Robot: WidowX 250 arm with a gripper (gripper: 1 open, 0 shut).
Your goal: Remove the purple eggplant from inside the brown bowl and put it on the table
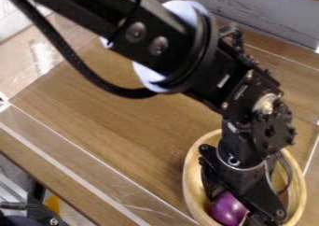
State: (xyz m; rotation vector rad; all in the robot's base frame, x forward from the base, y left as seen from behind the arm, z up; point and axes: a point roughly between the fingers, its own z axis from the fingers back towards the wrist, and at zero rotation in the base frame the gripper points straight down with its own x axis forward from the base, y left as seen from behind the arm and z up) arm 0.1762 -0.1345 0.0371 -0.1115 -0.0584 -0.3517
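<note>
Your gripper (234, 194) is down inside the brown bowl (195, 182), its jaws spread wide, with the purple eggplant (228, 209) low in the bowl, right at the fingers. You can't tell from this view whether a finger is touching the eggplant, because the dark fingers and the arm (187, 43) cover much of the bowl's inside. I'd judge you are at the last bit of lining up before the grasp, with the lift and the move out to the table (125, 127) not yet done. Watch the side-to-side placing first: the eggplant shows toward the near side of the bowl, so if the jaws come together off its middle, they may catch just one end and squirt it away along the curved floor. Its skin looks glossy and rounded, so a shallow pinch would likely slip. Go too deep, though, and a fingertip could press on the wood and shove or tip the bowl. The rim is close around the gripper, so a slanted or early sideways exit could knock it and drag the bowl along or shake the eggplant loose. Center over the fat part, close gently, then rise straight until everything is above the rim.
</note>
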